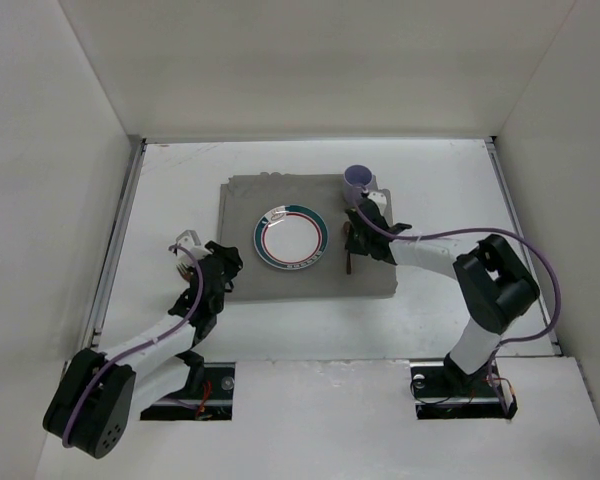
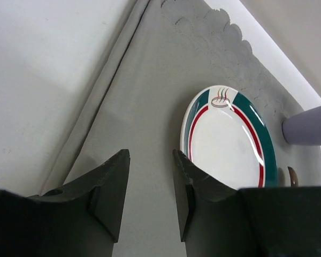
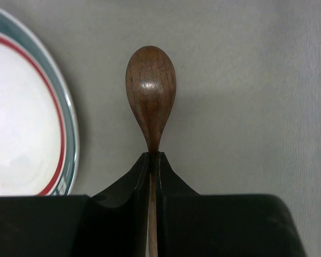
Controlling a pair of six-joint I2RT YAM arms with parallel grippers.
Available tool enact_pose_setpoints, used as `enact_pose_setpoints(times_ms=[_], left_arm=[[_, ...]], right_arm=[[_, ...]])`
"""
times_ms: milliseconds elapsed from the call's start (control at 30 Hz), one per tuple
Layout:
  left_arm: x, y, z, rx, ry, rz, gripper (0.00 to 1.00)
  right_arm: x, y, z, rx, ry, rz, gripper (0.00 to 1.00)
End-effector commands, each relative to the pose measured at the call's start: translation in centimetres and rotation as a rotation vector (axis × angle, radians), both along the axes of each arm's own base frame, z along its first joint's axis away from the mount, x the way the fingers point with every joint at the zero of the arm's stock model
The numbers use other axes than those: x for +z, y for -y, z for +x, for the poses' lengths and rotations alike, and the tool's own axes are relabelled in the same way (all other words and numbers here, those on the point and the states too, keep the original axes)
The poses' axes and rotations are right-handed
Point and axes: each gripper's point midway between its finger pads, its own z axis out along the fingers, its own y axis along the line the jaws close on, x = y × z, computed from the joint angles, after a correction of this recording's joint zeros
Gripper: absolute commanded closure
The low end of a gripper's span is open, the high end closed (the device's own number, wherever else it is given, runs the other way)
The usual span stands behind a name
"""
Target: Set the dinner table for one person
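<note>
Right gripper (image 3: 154,156) clamped on spoon (image 3: 150,91) neck, over mat (image 1: 310,285) mid table (image 1: 450,180), just right of plate (image 1: 291,239). Lower flat, parallel to mat's right edge, clear of the rim, then release. Left gripper (image 2: 150,163) open, empty, at mat's left edge

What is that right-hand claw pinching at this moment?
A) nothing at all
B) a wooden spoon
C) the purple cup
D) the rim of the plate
B: in the right wrist view the right gripper is shut on the thin handle of the wooden spoon, beside the plate and over the grey placemat.
</note>
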Motion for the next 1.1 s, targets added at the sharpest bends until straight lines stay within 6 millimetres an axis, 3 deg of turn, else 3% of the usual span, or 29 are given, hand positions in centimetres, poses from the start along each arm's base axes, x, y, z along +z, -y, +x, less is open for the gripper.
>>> enact_pose_setpoints(times_ms=[0,267,367,533,700,767,900,1067], left_arm=[[1.3,0.3,0.6,0.002,0.039,-0.008,0.65],[1.3,-0.1,0.6,0.016,0.042,0.007,0.65],[1.3,-0.5,0.6,0.033,0.043,0.027,0.65],[1.3,-0.7,0.2,0.054,-0.006,0.079,0.65],[2.8,-1.7,-1.3,0.092,-0.118,0.161,0.65],[3.4,-3.4,-2.7,0.133,-0.188,0.205,0.64],[2.5,-6.7,-5.8,0.206,-0.351,0.264,0.64],[-0.4,-9.1,-8.6,0.301,-0.512,0.224,0.63]], right_arm=[[1.9,-0.4,3.1,-0.064,0.1,0.017,0.89],[0.7,0.1,3.2,-0.056,0.11,-0.027,0.79],[1.2,0.3,3.1,-0.049,0.126,-0.03,0.64],[4.5,-0.2,2.3,0.013,0.191,-0.023,0.5],[10.3,-0.1,-0.3,0.072,0.32,0.04,0.44],[12.7,0.1,-1.7,0.091,0.385,0.082,0.48],[15.9,-0.9,-5.1,0.157,0.513,0.196,0.81],[17.4,-1.1,-7.1,0.182,0.582,0.28,0.81]])
